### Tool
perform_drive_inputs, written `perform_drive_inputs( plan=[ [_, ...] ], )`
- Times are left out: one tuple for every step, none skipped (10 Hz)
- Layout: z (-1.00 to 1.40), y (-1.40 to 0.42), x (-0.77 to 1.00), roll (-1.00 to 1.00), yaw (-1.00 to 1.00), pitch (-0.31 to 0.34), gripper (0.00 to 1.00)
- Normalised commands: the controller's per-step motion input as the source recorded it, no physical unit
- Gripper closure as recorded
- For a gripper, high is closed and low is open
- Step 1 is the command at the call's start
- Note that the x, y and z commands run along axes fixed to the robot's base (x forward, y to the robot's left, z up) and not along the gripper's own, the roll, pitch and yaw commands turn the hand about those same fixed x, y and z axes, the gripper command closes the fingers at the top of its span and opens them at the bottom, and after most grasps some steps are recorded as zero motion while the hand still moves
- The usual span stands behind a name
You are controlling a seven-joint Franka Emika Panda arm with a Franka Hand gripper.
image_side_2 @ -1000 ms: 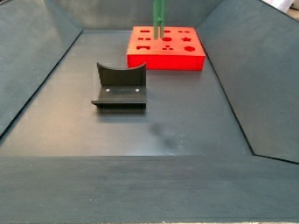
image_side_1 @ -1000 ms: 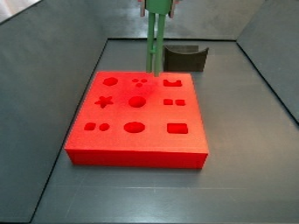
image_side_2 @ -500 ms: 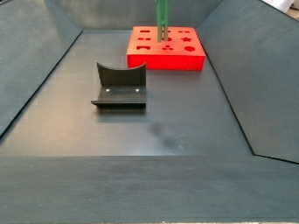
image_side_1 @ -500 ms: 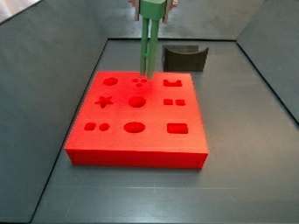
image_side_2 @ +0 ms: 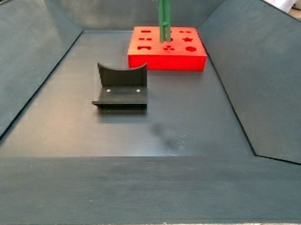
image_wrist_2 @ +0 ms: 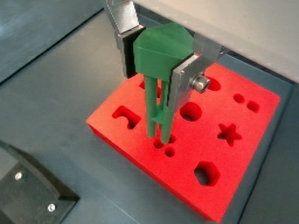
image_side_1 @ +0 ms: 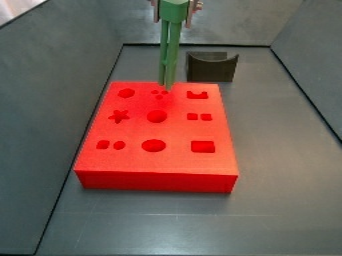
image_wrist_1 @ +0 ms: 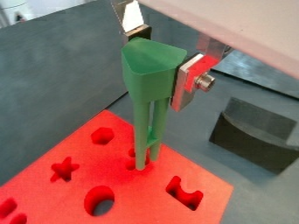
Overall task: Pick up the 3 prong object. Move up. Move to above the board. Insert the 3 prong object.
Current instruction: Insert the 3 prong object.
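- One board [image_side_1: 160,140], red, on the floor; thirteen cutouts in it
- One post [image_wrist_1: 149,105], green, upright over the board
- One gripper [image_wrist_1: 163,52], above the board
- One holder [image_side_2: 121,86], dark, apart from the board

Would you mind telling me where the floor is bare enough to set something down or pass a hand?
The floor is bare in front of the holder, towards the camera, and between the holder and the board. One strip beside the board is narrow, the other wide. It is crowded at the board's far edge, where the gripper holds the 3 prong object upright at the three small holes.
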Motion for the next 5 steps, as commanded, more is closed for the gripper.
perform_drive_inputs(
  plan=[
    [-0.05, 0.04, 0.0, 0.03, -0.47, 0.0, 1.0],
    [0.0, 0.0, 0.01, 0.0, -0.11, -0.009, 1.0],
    [0.0, 0.0, 0.0, 0.0, -0.01, 0.0, 1.0],
    [-0.13, 0.0, 0.03, 0.0, 0.0, -0.01, 1.0],
    [-0.26, 0.0, 0.03, 0.04, -0.01, -0.05, 1.0]
  ],
)
